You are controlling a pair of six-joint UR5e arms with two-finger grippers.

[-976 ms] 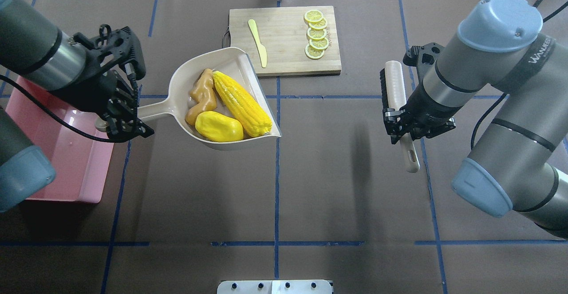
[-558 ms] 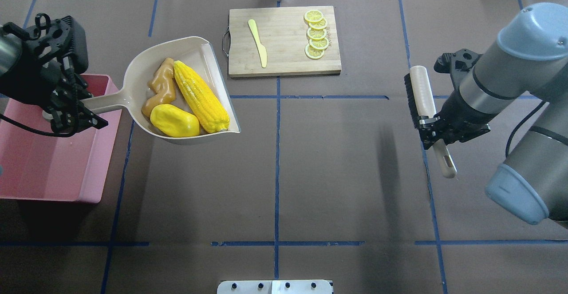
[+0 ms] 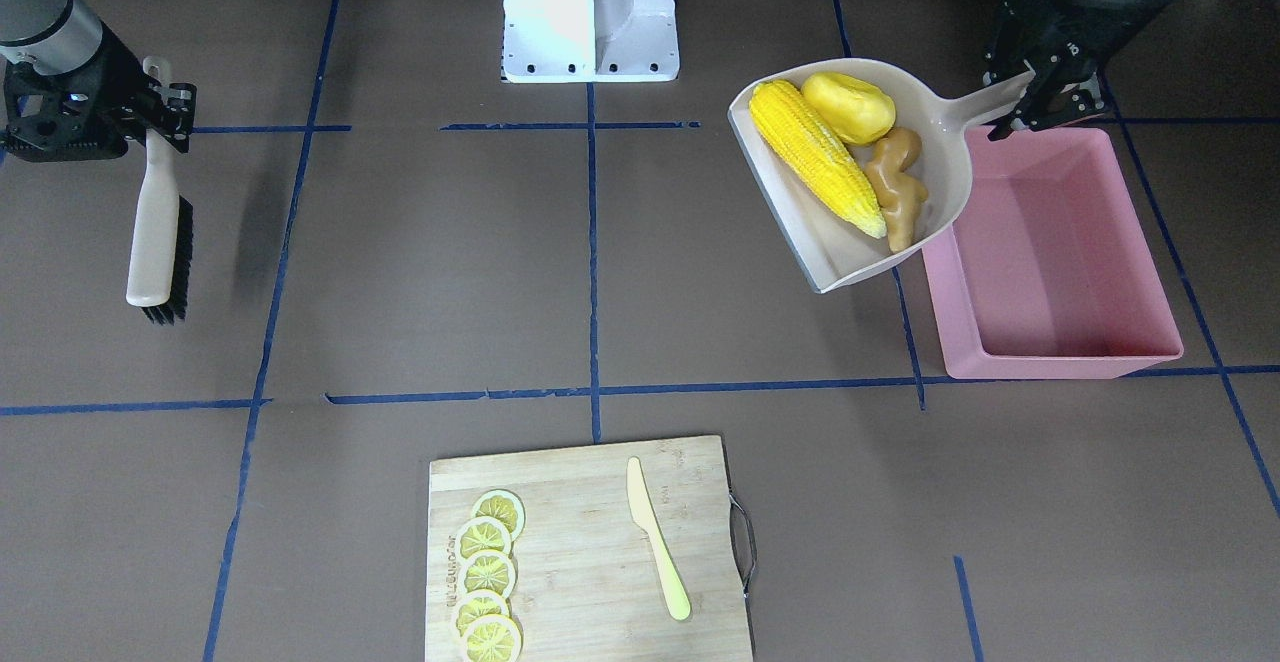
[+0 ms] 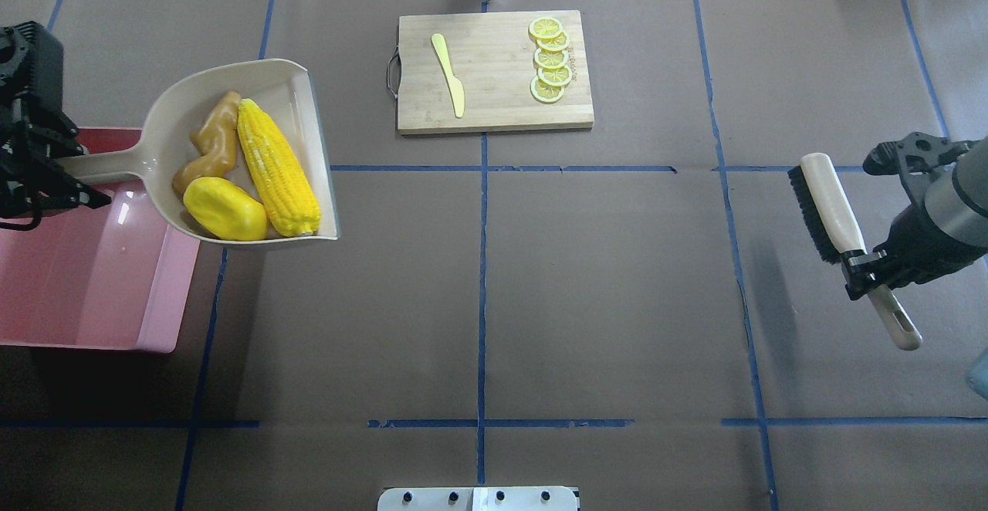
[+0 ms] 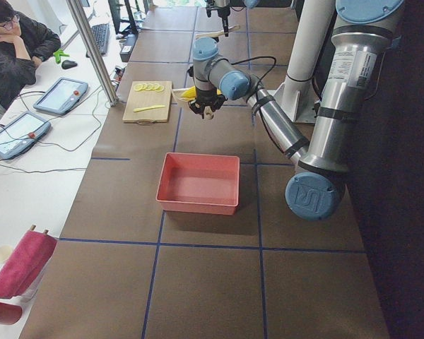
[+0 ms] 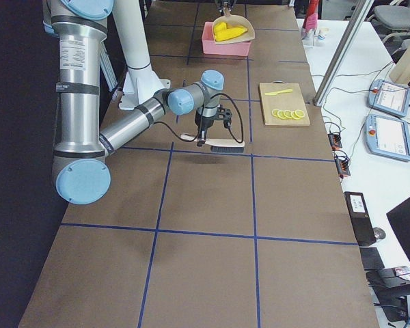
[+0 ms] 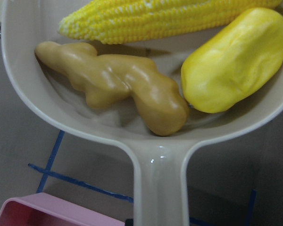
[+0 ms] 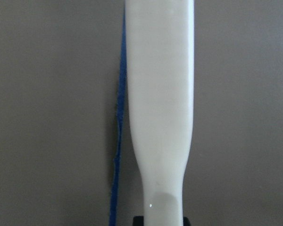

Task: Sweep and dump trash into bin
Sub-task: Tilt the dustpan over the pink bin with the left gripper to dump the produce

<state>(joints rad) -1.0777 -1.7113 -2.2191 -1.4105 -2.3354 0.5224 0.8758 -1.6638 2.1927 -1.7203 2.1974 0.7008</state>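
Observation:
My left gripper (image 4: 58, 179) is shut on the handle of the beige dustpan (image 4: 301, 102) and holds it raised. The pan carries the corn cob (image 4: 276, 167), the yellow potato-like lump (image 4: 225, 208) and the tan ginger root (image 4: 207, 148). The pan's mouth points away from the pink bin (image 4: 93, 279); its back end overlaps the bin's near rim. The wrist view shows the ginger (image 7: 122, 84), the lump (image 7: 233, 59) and the corn (image 7: 165, 19) lying in the pan. My right gripper (image 4: 868, 268) is shut on a beige hand brush (image 4: 830, 202) and holds it above the table at the far right.
A wooden cutting board (image 4: 494, 102) at the back centre holds a pale yellow knife (image 4: 449, 75) and several lemon slices (image 4: 549, 59). The table is brown paper with blue tape lines (image 4: 482, 287). The bin (image 3: 1050, 272) shows nothing inside.
My left arm has carried the loaded dustpan to the left, up to the pink bin. My right arm has drawn back to the right with the brush.

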